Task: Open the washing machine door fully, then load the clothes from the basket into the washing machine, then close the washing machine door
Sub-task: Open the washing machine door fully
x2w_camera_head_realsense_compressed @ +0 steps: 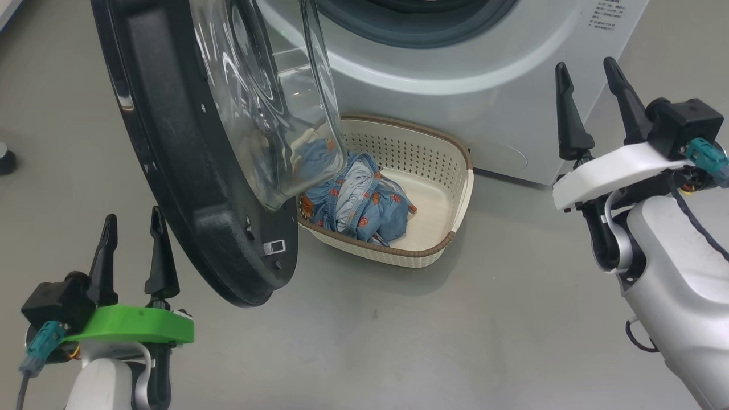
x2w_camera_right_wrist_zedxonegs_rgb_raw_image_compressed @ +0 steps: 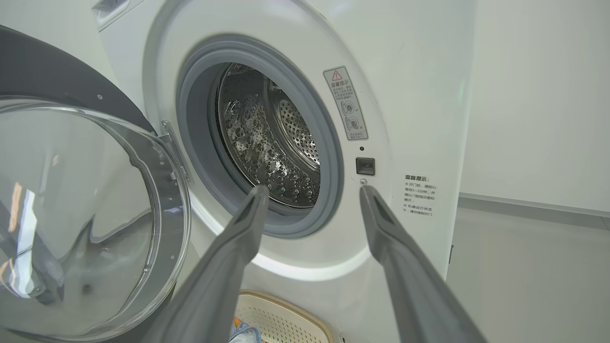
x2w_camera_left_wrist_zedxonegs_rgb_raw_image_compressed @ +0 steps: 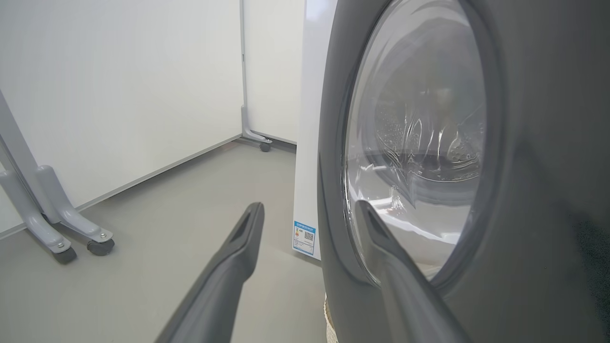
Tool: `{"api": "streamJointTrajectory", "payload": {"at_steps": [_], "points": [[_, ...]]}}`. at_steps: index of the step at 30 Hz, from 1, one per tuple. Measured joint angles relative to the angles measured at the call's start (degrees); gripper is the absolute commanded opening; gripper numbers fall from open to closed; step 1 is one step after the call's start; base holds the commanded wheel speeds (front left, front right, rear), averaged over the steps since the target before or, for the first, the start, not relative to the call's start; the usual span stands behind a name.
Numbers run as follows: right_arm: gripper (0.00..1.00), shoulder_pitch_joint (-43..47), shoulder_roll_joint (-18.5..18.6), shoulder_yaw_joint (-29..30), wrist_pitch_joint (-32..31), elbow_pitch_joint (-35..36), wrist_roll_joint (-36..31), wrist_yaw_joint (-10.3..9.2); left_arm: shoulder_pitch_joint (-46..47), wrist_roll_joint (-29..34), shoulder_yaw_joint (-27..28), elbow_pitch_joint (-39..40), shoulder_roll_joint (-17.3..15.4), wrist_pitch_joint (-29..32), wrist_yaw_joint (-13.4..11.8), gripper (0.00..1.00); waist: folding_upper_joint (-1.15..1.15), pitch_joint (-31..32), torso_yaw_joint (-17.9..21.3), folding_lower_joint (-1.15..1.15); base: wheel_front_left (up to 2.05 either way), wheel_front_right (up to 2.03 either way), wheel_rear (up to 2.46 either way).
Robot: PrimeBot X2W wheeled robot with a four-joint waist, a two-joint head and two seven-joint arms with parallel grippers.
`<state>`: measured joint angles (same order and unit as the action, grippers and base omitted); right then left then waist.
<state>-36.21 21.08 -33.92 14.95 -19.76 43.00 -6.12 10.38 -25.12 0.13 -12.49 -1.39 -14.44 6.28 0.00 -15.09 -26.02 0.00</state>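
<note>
The washing machine door [x2w_camera_head_realsense_compressed: 188, 171] is hanging open. The clothes [x2w_camera_head_realsense_compressed: 359, 199] are lying in the basket [x2w_camera_head_realsense_compressed: 410, 151], right beside the washing machine [x2w_camera_head_realsense_compressed: 455, 62] (a short trip). Left gripper [x2w_camera_head_realsense_compressed: 132, 215] and right gripper [x2w_camera_head_realsense_compressed: 586, 64] are holding jaws wide, empty.

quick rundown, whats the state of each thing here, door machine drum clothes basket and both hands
washing machine door: open, swung out on its hinge
washing machine: opening uncovered
drum: no clothes seen inside
clothes: bundled in the basket, not yet loaded
basket: upright on the floor in front of the machine
left hand: open, empty
right hand: open, empty
</note>
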Motion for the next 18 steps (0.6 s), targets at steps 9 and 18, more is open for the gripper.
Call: {"api": "streamJointTrajectory", "payload": {"at_steps": [9, 18], "points": [[1.00, 7.59, -1.21, 2.87, 0.00, 3.76, -6.11, -0.53, -0.04, 0.02, 0.05, 0.02, 0.00, 0.00, 0.00, 1.00, 0.00, 0.16, 0.39, 0.00, 0.00, 0.00, 0.00], [1.00, 15.31, -3.12, 5.39, 0.00, 5.56, -9.12, -0.64, -0.18, 0.10, 0.47, 0.04, 0.00, 0.00, 0.00, 1.00, 0.00, 0.41, 0.57, 0.00, 0.00, 0.00, 0.00]]}}
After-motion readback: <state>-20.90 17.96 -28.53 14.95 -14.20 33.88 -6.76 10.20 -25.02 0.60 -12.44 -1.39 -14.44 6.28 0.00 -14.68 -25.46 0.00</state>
